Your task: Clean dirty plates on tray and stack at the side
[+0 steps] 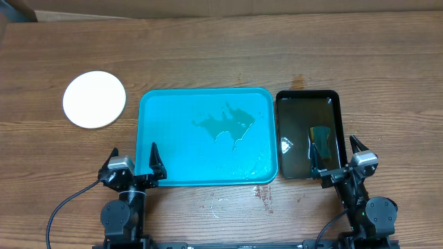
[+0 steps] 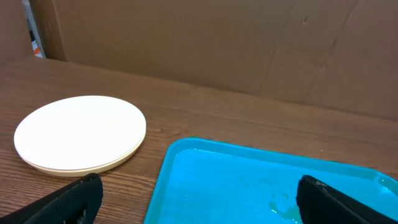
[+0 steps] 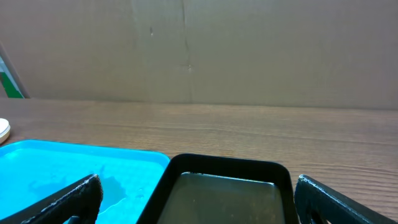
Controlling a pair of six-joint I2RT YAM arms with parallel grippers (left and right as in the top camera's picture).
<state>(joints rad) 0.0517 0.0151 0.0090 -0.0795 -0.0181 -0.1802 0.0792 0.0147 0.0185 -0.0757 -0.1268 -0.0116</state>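
A stack of white plates (image 1: 94, 99) sits on the table left of the turquoise tray (image 1: 156, 111); it also shows in the left wrist view (image 2: 79, 132), clean on top. The tray holds no plates, only a wet puddle. It shows in the left wrist view (image 2: 205, 180) and the right wrist view (image 3: 56, 162). My left gripper (image 1: 136, 166) is open and empty at the tray's near left corner (image 2: 199, 202). My right gripper (image 1: 340, 160) is open and empty over the near end of the black tray (image 3: 199, 202).
A smaller black tray (image 1: 308, 97) holding dark liquid stands right of the turquoise tray; it also shows in the right wrist view (image 3: 224, 167). Water drops lie on the table in front of the trays (image 1: 263, 194). A cardboard wall stands behind the table.
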